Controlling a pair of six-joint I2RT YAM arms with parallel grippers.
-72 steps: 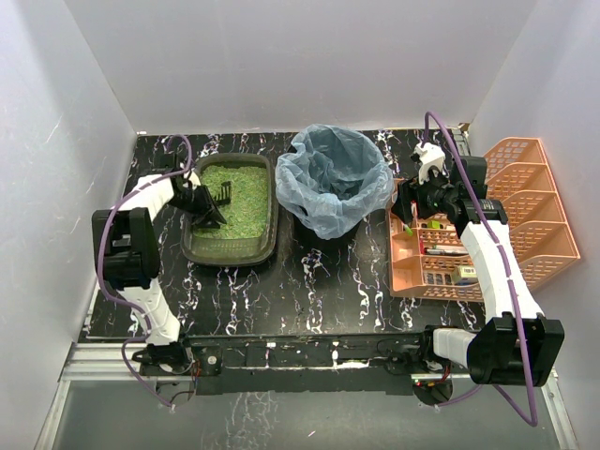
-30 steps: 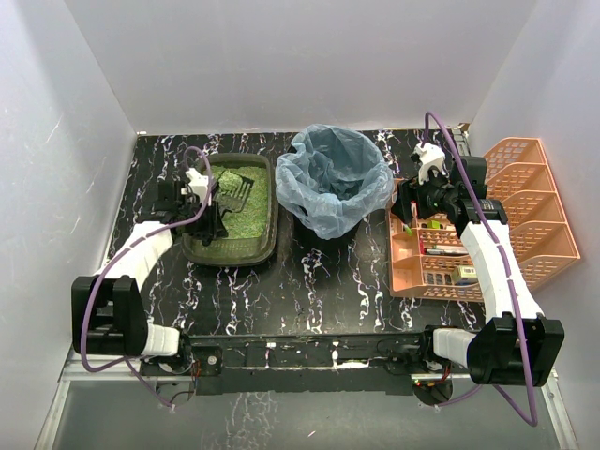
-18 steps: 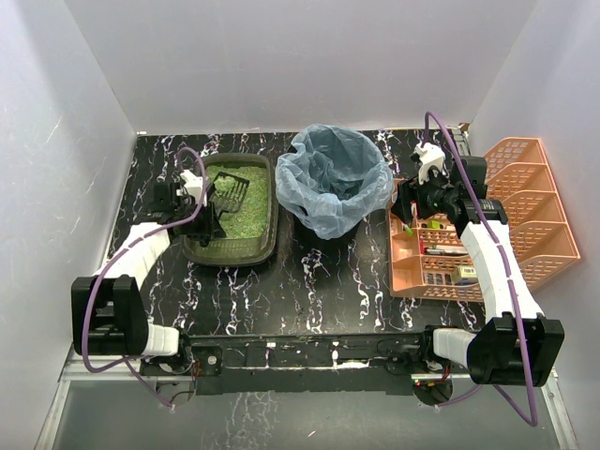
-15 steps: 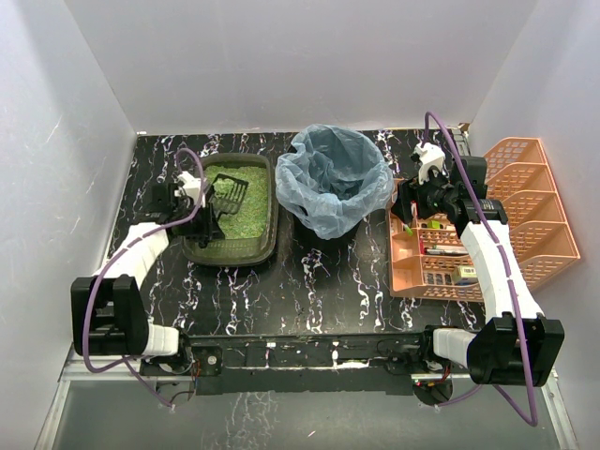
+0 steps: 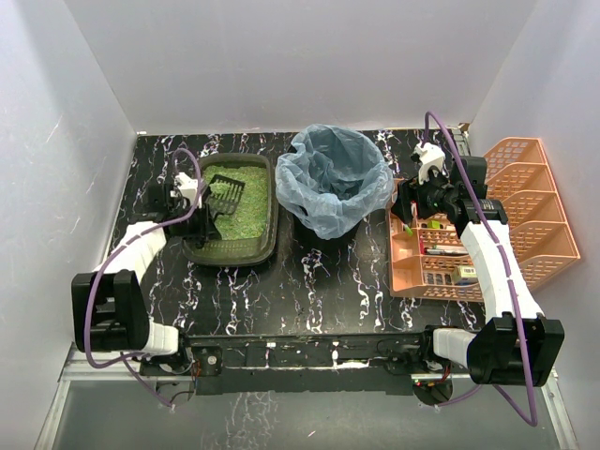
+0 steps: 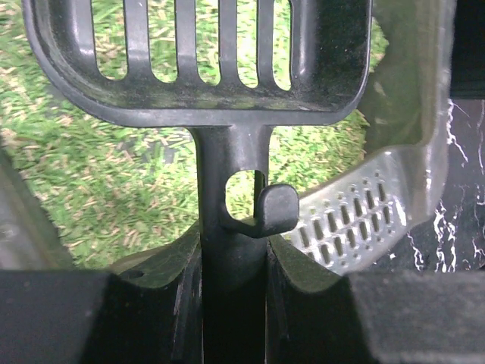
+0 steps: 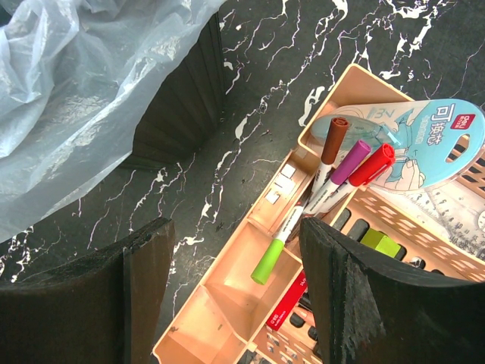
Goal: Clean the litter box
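The dark olive-green litter box point(image 5: 266, 246) with green litter sits at the back left of the table, left of the bin. My left gripper point(image 5: 199, 212) is shut on the handle of a black slatted litter scoop point(image 5: 226, 192), held over the litter. In the left wrist view the scoop point(image 6: 198, 57) fills the top, its handle clamped between my fingers point(image 6: 155, 292), with litter point(image 6: 91, 197) below and the box's rim point(image 6: 413, 129) at right. My right gripper point(image 5: 412, 202) is open and empty above the orange organiser's left edge.
A round bin lined with a translucent blue bag point(image 5: 333, 178) stands right of the litter box; it also shows in the right wrist view point(image 7: 83, 83). The orange slatted organiser point(image 5: 525, 220) with pens point(image 7: 333, 171) and small items stands at the right. White walls enclose the table.
My left arm swung its elbow toward the near left, and the scoop was carried from the box's middle to its far part, then drifted slightly left. The right arm has not moved.
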